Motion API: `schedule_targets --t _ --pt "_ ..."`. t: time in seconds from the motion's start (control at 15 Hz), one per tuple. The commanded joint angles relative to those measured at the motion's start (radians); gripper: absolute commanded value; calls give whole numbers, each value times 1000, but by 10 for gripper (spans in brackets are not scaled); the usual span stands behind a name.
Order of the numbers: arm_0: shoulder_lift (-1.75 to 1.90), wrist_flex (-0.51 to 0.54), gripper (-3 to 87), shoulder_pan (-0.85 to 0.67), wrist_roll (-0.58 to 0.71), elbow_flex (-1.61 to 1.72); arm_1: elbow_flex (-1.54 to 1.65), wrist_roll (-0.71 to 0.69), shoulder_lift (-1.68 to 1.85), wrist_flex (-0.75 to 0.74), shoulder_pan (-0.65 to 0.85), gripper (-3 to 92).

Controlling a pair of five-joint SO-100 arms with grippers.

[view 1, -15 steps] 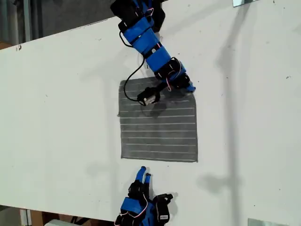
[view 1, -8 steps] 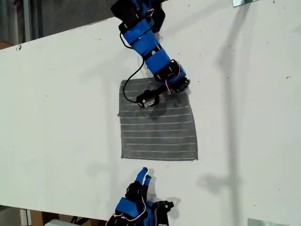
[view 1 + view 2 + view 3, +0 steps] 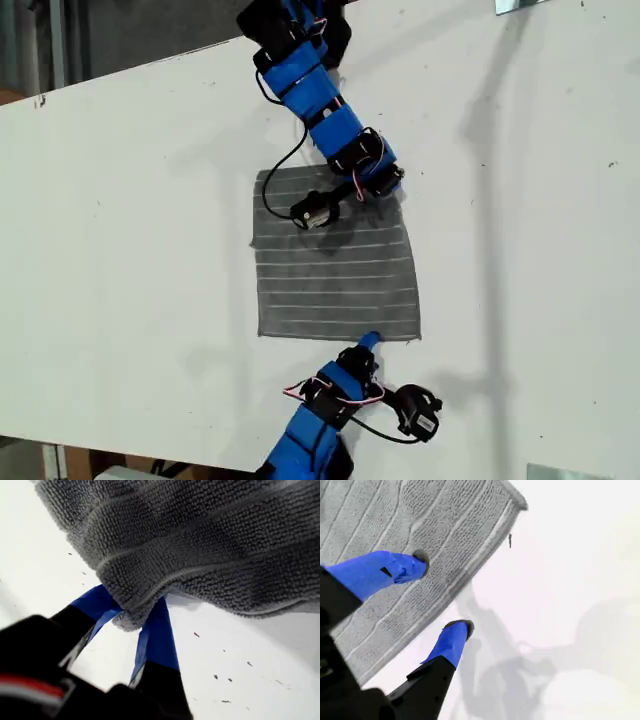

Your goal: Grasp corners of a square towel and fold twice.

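Our first gripper (image 3: 131,625) is clenched on a corner (image 3: 125,615) of the towel (image 3: 210,545): in the first wrist view the two blue fingers (image 3: 157,635) pinch the grey fabric between them, and the cloth rises from the pinch in a bunched fold clear of the white table (image 3: 240,645). In the exterior view this gripper (image 3: 388,180) sits at the towel's far corner toward the exterior view's right, at the end of the arm that reaches in from the top of that view.

Our second gripper (image 3: 445,592) is released, its jaws spread wide. One fingertip (image 3: 415,562) lies over the striped fabric and the other fingertip (image 3: 457,630) is over bare table just beyond the towel's edge, so the edge runs between the jaws; whether the tips touch the cloth cannot be determined. A free corner of the towel (image 3: 520,502) lies flat nearby. In the exterior view this gripper (image 3: 368,342) is at the near edge of the towel (image 3: 335,265), right of that edge's middle.

The towel lies spread near the centre of the table (image 3: 130,250), stripes running across the exterior view
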Motion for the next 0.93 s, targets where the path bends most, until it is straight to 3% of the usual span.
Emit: schedule_targets --t 0.0,0.47,0.53,0.6,0.87 --pt "-69 -78 248 55 -12 -83 -17 3 -2 -12 -2 -1" --pt "-425 -350 233 83 20 -215 -35 9 6 15 -20 -1" --pt "-471 -370 7 83 21 -245 -44 9 8 18 -23 -1" --pt "-505 -377 1 87 28 -282 -52 9 6 21 -23 -1" --pt "-512 -104 1 92 84 -518 -104 12 14 64 -32 -1"
